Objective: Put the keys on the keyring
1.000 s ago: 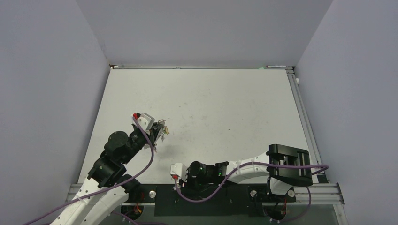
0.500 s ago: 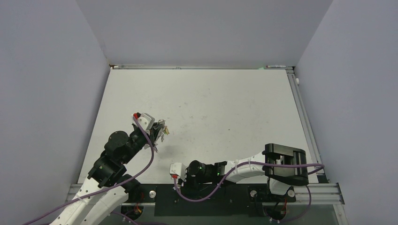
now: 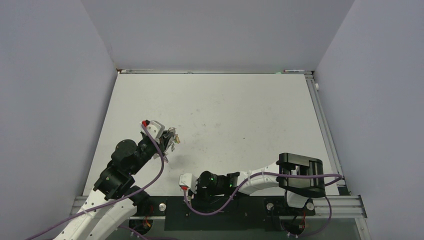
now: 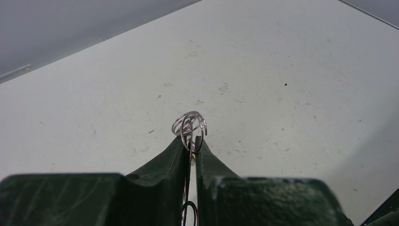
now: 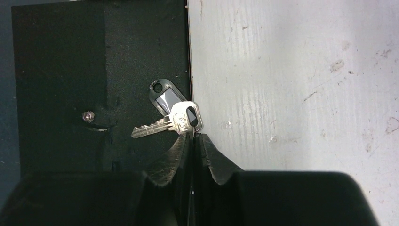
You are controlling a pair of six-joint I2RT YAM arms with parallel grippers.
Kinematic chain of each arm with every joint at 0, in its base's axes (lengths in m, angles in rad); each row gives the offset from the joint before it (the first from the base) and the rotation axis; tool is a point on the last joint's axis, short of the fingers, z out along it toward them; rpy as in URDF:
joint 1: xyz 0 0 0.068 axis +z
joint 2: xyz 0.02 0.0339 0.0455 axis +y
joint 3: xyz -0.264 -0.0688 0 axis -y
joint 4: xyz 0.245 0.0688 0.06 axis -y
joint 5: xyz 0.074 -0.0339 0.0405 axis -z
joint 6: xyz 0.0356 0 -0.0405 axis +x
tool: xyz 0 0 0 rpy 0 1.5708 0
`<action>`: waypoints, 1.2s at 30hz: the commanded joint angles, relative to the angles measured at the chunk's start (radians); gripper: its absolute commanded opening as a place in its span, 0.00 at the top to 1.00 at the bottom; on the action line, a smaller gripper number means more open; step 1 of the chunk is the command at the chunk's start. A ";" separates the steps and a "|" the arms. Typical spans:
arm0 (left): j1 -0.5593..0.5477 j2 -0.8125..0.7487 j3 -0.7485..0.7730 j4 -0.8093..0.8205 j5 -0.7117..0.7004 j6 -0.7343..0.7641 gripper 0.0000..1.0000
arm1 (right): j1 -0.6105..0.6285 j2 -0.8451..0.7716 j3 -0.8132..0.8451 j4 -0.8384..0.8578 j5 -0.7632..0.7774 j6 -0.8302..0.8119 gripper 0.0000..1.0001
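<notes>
While the keyring (image 4: 189, 131) is clamped in the left gripper (image 4: 190, 148) above the table (image 4: 282, 70), the right gripper (image 5: 193, 136) is closed against the silvery key (image 5: 175, 121) at the table's edge.

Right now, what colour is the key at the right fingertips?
Silvery key; clearest in right wrist view.

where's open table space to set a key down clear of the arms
Bare: the far half of the white table to the back wall, and the right part along the side rail. Crowded: near left, where the left jaws clamp the thin grey wire keyring; and the near edge, where the right jaws sit at the silvery key over the black base plate.
</notes>
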 commanded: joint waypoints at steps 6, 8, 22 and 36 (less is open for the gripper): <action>0.005 -0.001 0.008 0.054 0.009 0.006 1.00 | -0.008 0.015 0.015 0.002 -0.030 0.001 0.95; 0.005 0.003 0.008 0.054 0.011 0.006 1.00 | -0.007 -0.012 0.011 -0.002 -0.027 -0.004 0.95; 0.011 0.006 0.008 0.061 0.046 0.003 1.00 | -0.046 -0.297 -0.019 -0.054 -0.034 -0.079 0.95; 0.008 -0.035 -0.033 0.140 0.224 0.013 1.00 | -0.159 -0.509 0.091 -0.170 0.084 -0.053 0.95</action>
